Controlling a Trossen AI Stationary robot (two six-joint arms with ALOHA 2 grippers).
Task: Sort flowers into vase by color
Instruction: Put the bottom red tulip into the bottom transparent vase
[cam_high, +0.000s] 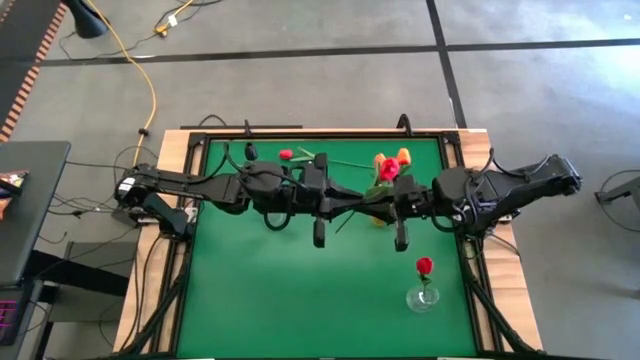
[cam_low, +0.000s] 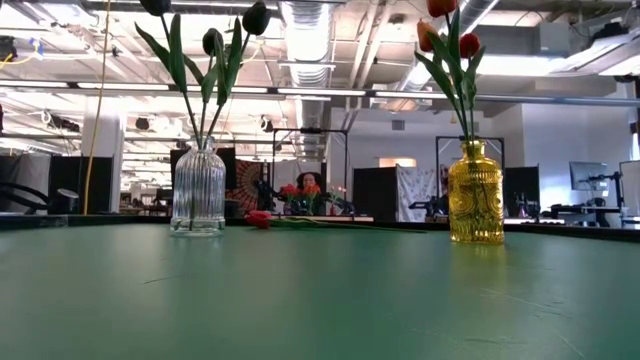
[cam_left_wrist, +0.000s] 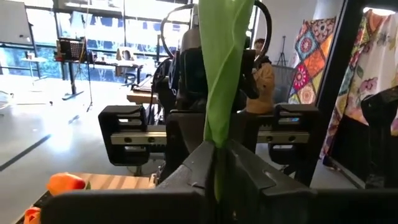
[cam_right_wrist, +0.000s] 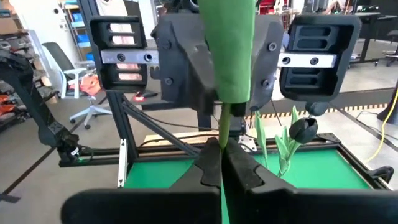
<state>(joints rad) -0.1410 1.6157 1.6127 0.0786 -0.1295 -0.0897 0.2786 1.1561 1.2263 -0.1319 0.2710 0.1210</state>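
1. One flower stem (cam_right_wrist: 233, 59) was clamped by both grippers at once, its long axis running between them and its head out of sight.
2. Three black tulips (cam_low: 256, 18) stood upright in a clear vase (cam_low: 198, 190); the yellow vase (cam_low: 474, 195) held at least three red and orange ones.
3. The left gripper (cam_left_wrist: 219, 163) and right gripper (cam_right_wrist: 222, 163) faced each other above the bench (cam_high: 300, 290), both arms stretched level, each pinching the stem.

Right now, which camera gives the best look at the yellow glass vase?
The low view: the yellow vase stands in full side profile, with red and orange tulips upright in it. From overhead, the arms hide most of the vase, leaving mainly its flowers visible. Neither wrist camera shows it.
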